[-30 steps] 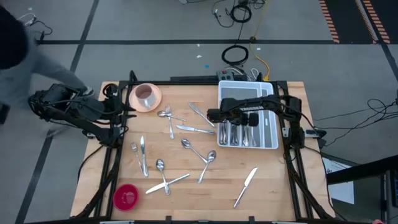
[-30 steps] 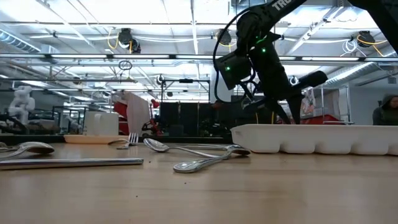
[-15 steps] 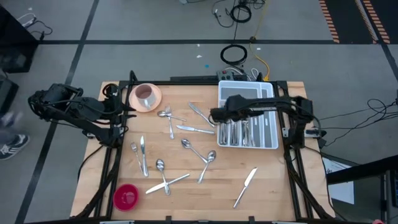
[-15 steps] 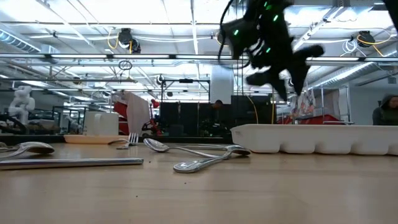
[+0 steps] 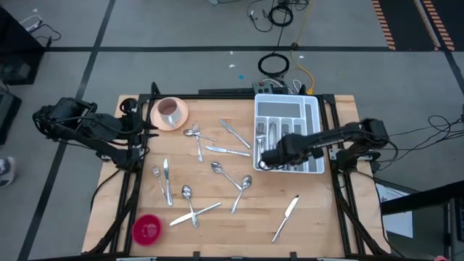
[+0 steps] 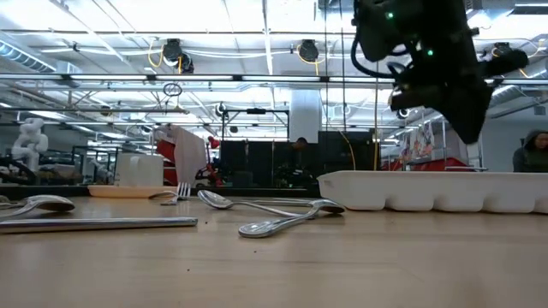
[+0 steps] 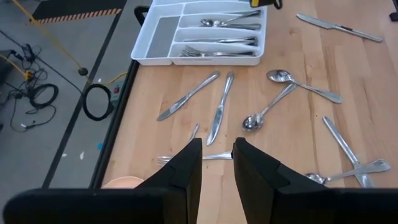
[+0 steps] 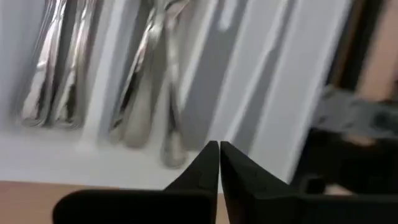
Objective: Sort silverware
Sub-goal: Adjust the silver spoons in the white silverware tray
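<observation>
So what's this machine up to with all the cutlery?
It is sorting silverware from the wooden table into a white cutlery tray. The right gripper is shut and empty, hanging over the tray's near corner. The left gripper waits off the table's left side, holding nothing. Some forks and spoons already lie in the tray; about a dozen pieces lie loose on the table.

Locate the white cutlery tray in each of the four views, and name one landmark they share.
High view: white cutlery tray upper right of the table, under the right pincer.
Low view: long white wall at right.
Left wrist view: top, left of centre.
Right wrist view: fills the frame.
Shared landmark: the silverware lying in its compartments.
</observation>
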